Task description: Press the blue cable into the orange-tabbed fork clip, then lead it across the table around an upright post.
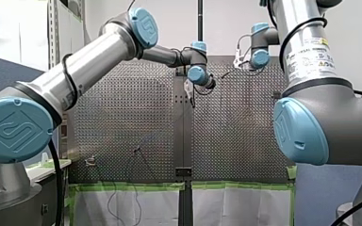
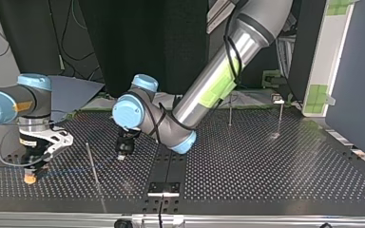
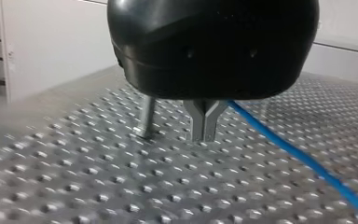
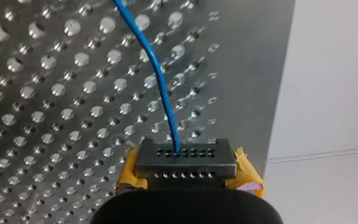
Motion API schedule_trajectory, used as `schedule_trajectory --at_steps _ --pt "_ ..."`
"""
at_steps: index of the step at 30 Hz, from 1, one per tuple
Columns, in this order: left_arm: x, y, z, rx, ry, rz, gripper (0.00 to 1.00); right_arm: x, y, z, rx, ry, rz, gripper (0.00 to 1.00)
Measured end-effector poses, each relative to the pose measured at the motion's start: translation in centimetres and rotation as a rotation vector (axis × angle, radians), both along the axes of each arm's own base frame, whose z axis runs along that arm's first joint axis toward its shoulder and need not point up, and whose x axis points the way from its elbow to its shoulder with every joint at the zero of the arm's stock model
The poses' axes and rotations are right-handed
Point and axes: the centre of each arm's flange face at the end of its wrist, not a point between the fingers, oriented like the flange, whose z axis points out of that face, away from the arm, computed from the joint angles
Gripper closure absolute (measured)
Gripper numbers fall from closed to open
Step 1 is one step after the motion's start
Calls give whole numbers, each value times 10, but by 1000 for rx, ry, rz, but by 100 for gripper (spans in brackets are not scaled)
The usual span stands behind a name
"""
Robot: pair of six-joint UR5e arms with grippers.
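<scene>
The blue cable (image 3: 298,151) runs taut from my left gripper (image 3: 204,133) down across the perforated table. Its metal fingers are shut, and the cable rises to them. An upright post (image 3: 147,119) stands just beside them. In the top view my left gripper (image 2: 123,154) hangs low near the thin post (image 2: 92,164). My right gripper (image 2: 31,165) sits at that view's left. In the right wrist view the cable (image 4: 161,79) ends in my right gripper's (image 4: 185,161) dark tips, which are pressed together with yellow showing at both sides.
Two more posts (image 2: 230,111) (image 2: 280,114) stand at the far right of the top view. A black centre strip (image 2: 164,187) with a bracket crosses the table (image 2: 266,175). Green tape (image 1: 132,187) lines the table edge in the front view.
</scene>
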Motion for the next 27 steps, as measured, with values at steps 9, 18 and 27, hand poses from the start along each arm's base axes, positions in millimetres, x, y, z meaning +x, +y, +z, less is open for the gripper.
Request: schedule_trajectory --at_steps 9,18,27 --pt "1 -1 -14 4 7 -6 100 -9 -11 -18 25 3 -5 100" --pt "3 -1 -18 22 -7 -34 97 -9 -14 -34 53 8 6 100" --pt "5 0 -22 11 -10 -30 0 -7 -14 -54 87 16 12 100"
